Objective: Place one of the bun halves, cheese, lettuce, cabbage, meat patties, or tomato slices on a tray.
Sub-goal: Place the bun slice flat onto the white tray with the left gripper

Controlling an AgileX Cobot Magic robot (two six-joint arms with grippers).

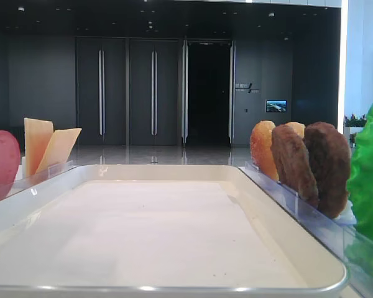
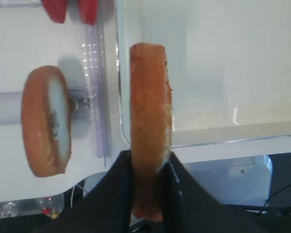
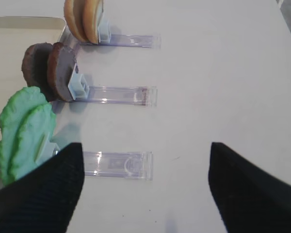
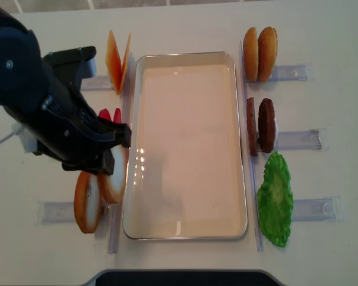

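Left tool (image 2: 148,167): closed on a bun half (image 2: 150,121), held on edge (golden rim toward the wrist camera).
Held bun half: beside the tray's (image 4: 241,149) left rim, near its front corner.
Second bun half (image 4: 86,202): upright in a clear rack (image 4: 59,211), just left of the held one.
Right tool (image 3: 145,184): fingers spread wide, gripping nothing, above the tabletop (image 3: 223,73).
Right of tray: lettuce (image 3: 22,131), meat patties (image 3: 51,70), each in a rack.
Tray: white, holding no food.

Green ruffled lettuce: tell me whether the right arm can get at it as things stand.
Probably yes. The right gripper hangs open well away from the green ruffled lettuce, which stands in its clear plastic rack with nothing between them; the dark brown meat patties stand in the next rack over.
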